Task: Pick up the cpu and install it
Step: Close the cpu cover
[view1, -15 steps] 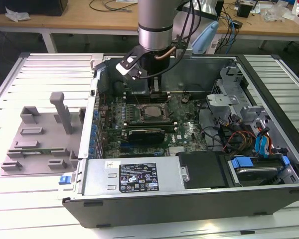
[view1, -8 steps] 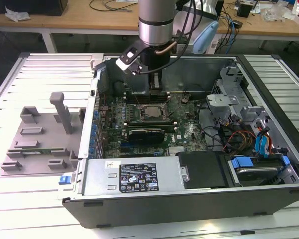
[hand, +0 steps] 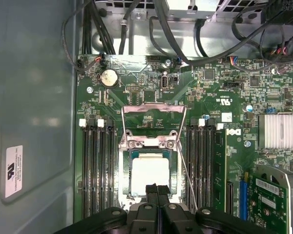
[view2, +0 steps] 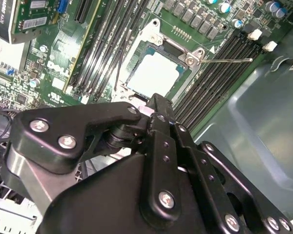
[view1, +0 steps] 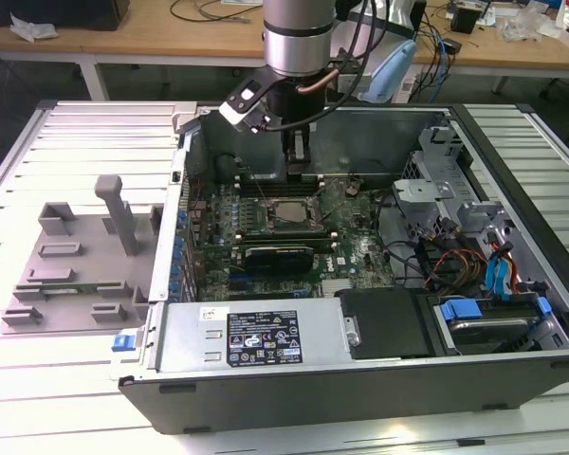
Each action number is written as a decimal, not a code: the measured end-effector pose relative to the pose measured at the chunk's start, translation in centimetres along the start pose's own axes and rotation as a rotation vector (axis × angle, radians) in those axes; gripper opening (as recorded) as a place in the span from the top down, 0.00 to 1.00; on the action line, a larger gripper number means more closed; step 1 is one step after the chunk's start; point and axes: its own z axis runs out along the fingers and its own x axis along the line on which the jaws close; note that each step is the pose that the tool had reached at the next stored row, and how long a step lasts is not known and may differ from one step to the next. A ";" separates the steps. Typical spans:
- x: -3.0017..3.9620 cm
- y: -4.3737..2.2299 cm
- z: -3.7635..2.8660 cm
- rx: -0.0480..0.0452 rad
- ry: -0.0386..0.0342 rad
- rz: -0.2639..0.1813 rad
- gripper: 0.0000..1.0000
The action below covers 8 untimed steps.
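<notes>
- Over on the exterior view's left, a grey plastic fixture [view1: 76,261] with an upright post sits on the ribbed metal tabletop [view1: 76,133], just beside the open computer case [view1: 360,379]. It's matte and blocky.
- Moving right into the case, there's a green motherboard [hand: 146,73] with rows of long black memory slots [hand: 95,170] on both sides of the socket.
- The cpu [hand: 149,175] lies flat in the socket in the middle of the board. It's a small square with a pale, shiny metal top. The metal bracket [hand: 154,108] is flipped open and the thin wire lever [hand: 185,170] runs just beside it.
- The hand [hand: 156,189] hangs right over one edge of the cpu with its black fingers pinched together and nothing between them, as far as I can see. The angle's rough, so I can't tell if the tips actually touch the chip.
- My take on handling: the chip is light, thin and stiff, with a slick top and a fragile underside. I'd grab it by two opposite edges and keep it level.
- On the exterior view's right are bare steel drive cages and some floppy blue cables [view1: 498,275].
</notes>
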 end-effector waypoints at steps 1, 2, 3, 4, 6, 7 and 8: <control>0.00 0.00 0.00 0.0000 0.0001 0.000 0.89; 0.00 0.00 -0.01 0.0001 0.0000 0.000 0.89; 0.00 0.00 -0.02 0.0001 -0.0002 0.000 0.89; 0.00 0.03 -0.02 0.0002 -0.0002 0.000 0.89; -0.01 0.42 -0.01 0.0002 -0.0002 0.000 0.89; -0.01 0.67 0.01 0.0002 -0.0002 0.000 0.89; -0.01 0.87 0.02 0.0002 -0.0002 0.000 0.89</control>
